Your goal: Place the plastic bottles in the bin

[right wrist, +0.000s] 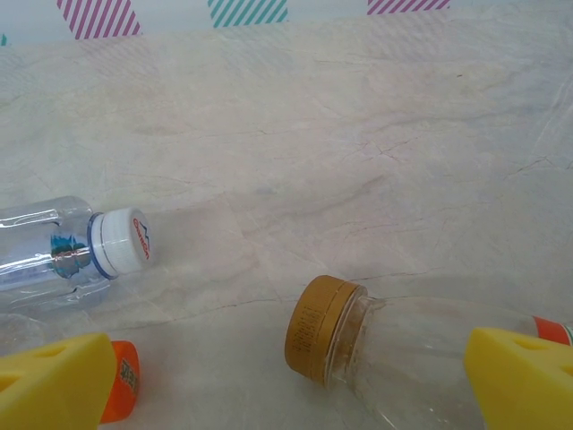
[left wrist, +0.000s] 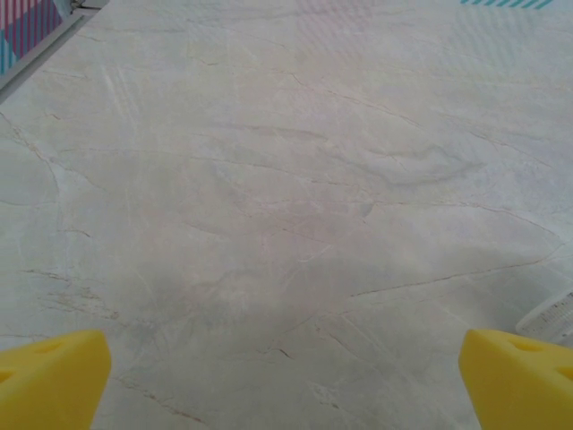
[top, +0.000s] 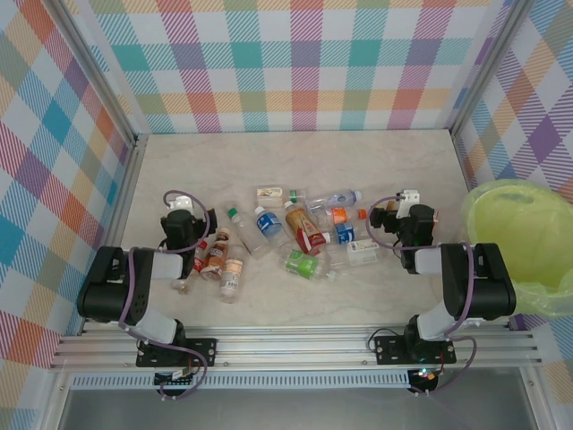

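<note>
checkered walls are enclosing a pale marble table, where the plastic bottles are all lying scattered mid-table, while the bin is sitting off to the right, seemingly holding none. the left gripper and right gripper are both gaping wide, gripping nothing, so the whole job is looking undone

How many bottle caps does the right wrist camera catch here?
3: white cap at left, gold cap low centre, orange cap bottom left, partly covered. More may be hidden.
</note>
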### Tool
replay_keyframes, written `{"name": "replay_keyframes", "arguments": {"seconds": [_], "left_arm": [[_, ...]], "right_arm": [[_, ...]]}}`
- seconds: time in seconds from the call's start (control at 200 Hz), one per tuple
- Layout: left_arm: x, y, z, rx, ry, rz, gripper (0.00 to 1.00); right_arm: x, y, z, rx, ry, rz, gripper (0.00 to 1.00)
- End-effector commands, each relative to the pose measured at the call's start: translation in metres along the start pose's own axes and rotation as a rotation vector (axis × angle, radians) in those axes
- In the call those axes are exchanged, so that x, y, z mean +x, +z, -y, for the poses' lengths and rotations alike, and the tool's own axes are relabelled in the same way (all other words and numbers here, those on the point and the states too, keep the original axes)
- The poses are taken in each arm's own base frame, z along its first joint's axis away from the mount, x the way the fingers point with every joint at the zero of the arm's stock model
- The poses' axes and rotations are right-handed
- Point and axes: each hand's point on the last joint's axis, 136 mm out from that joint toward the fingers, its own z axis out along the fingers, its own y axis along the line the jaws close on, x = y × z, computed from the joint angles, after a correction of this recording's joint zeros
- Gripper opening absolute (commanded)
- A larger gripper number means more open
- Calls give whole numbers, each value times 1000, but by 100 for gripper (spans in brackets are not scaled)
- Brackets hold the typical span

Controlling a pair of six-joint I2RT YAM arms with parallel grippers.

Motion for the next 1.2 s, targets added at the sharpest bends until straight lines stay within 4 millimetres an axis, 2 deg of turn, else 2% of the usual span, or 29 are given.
{"name": "replay_keyframes", "arguments": {"seconds": [0.0, 0.1, 0.115, 0.21, 0.25, 0.37, 0.47, 0.6, 0.705, 0.9, 1.025, 1.15, 1.195], "left_arm": [[-33, -18, -10, -50, -27, 54, 100], [-50, -41, -26, -136, -112, 43, 100], [-54, -45, -28, -150, -140, 43, 100], [-59, -75, -50, -286, -322, -45, 100], [-54, -87, -55, -326, -384, -109, 100], [-26, -111, -41, -294, -446, -364, 100], [-6, -131, -38, -312, -438, -536, 100], [-7, -142, -8, -189, -443, -612, 100], [-18, -139, 24, -131, -392, -633, 100], [-28, -107, 81, -60, -416, -644, 100], [-23, -94, 120, -24, -420, -660, 100], [-12, -79, 134, -46, -449, -673, 100], [-10, -72, 134, -63, -452, -664, 96]], "right_arm": [[-25, -13, -7, -31, -23, 61, 100], [-46, -29, -11, -40, -23, 78, 100], [-44, -31, -11, -41, -16, 60, 100], [-60, -46, -18, -70, 33, 42, 100], [-64, -50, -21, -81, 63, 20, 100], [-66, -59, -30, -126, 145, -33, 100], [-66, -62, -37, -161, 203, -44, 100], [-66, -61, -44, -199, 241, -72, 100], [-68, -59, -52, -242, 264, -110, 100], [-82, -62, -72, -345, 294, -112, 100], [-89, -65, -76, -357, 302, -96, 100], [-92, -69, -77, -361, 303, -83, 100], [-91, -70, -77, -361, 303, -85, 100]]}}
